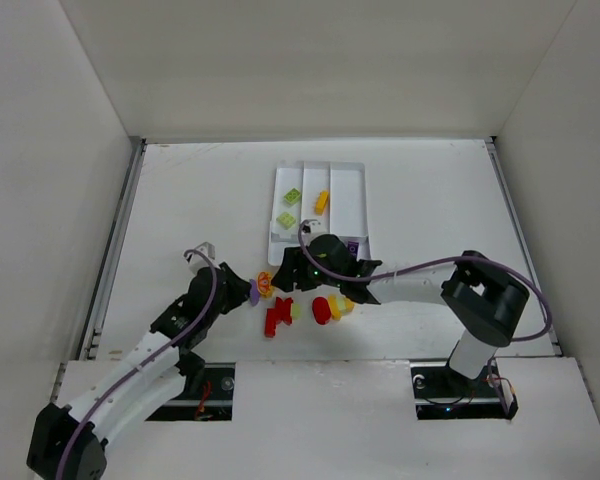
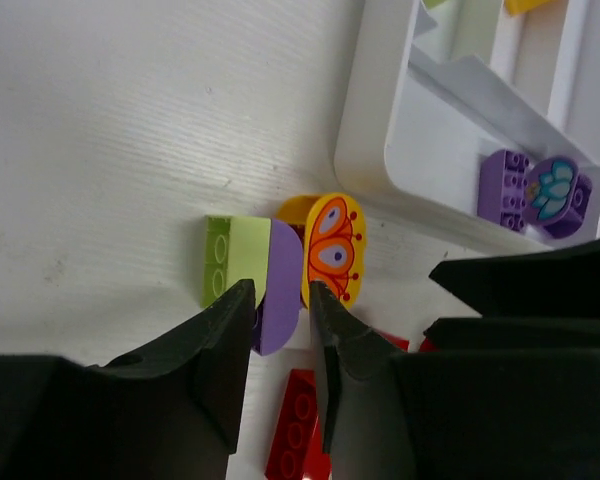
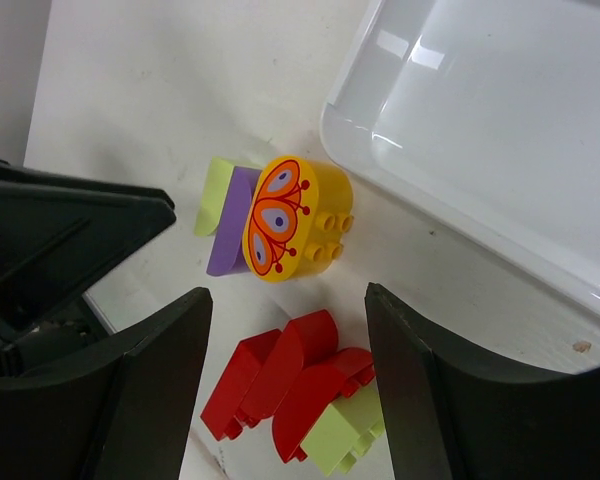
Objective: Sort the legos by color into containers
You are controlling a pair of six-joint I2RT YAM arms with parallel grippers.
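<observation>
Black fingers of my left gripper (image 2: 280, 300) sit nearest the lens, closing on the near end of a purple half-round plastic brick (image 2: 283, 255), one pad facing each broad face. Reason, as I judge it: the brick stands on edge between a light green square brick (image 2: 228, 262) on its left and a yellow oval brick with an orange butterfly print (image 2: 332, 250) on its right, so only that end is free. Its long axis runs straight away from my wrist, in line with the fingers. Rounded red plastic bricks (image 3: 280, 385) lie just beyond. My right gripper (image 3: 285, 310) hangs over them, jaws wide apart, holding nothing. Rightmost, the white plastic compartment tray (image 2: 365, 150) holds two purple bricks (image 2: 530, 190) in its near-end section, the likely destination.
</observation>
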